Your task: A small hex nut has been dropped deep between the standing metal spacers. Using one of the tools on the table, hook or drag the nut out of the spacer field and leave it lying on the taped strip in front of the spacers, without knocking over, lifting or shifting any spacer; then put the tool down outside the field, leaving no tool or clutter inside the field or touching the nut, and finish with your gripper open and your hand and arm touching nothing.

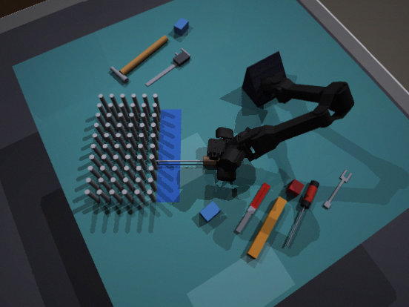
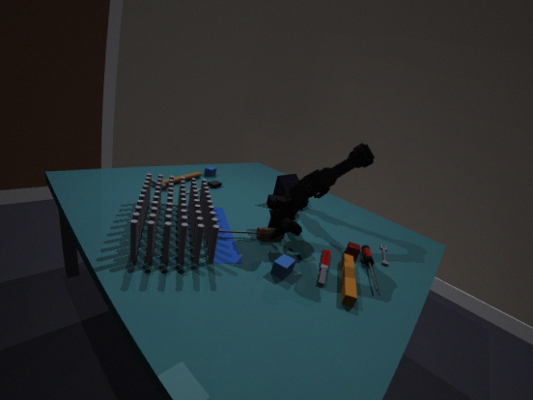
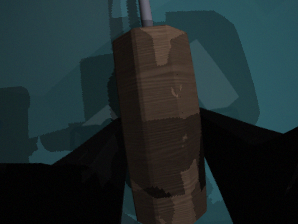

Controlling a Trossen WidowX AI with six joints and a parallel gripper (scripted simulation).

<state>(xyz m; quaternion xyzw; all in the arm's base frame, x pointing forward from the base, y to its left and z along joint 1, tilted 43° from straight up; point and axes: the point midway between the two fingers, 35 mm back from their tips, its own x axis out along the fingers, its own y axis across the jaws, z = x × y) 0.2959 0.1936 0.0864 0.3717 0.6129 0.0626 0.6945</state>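
My gripper [image 1: 212, 161] [image 2: 270, 234] [image 3: 159, 120] is shut on the brown wooden handle [image 3: 157, 90] of a thin metal hook tool. The tool's rod [image 1: 190, 161] [image 2: 238, 232] [image 3: 145, 12] runs across the blue taped strip [image 1: 174, 130] [image 2: 233, 255] to the front row of standing metal spacers [image 1: 150, 192] [image 2: 134, 242]. The rod's far end is hidden at or among the spacers, so its depth cannot be told. The spacers stand upright in rows. The hex nut is not visible. The gripper is beyond the strip, outside the field.
A blue block [image 1: 210, 211] [image 2: 283, 265], a red-handled knife [image 1: 261, 196], an orange bar [image 1: 267, 228], a red block [image 1: 295, 187], a screwdriver [image 1: 310, 193] and a wrench [image 1: 336, 190] lie near the arm. A hammer [image 1: 144, 54], a caliper-like tool [image 1: 181, 58] and another blue block [image 1: 181, 26] lie beyond the spacers.
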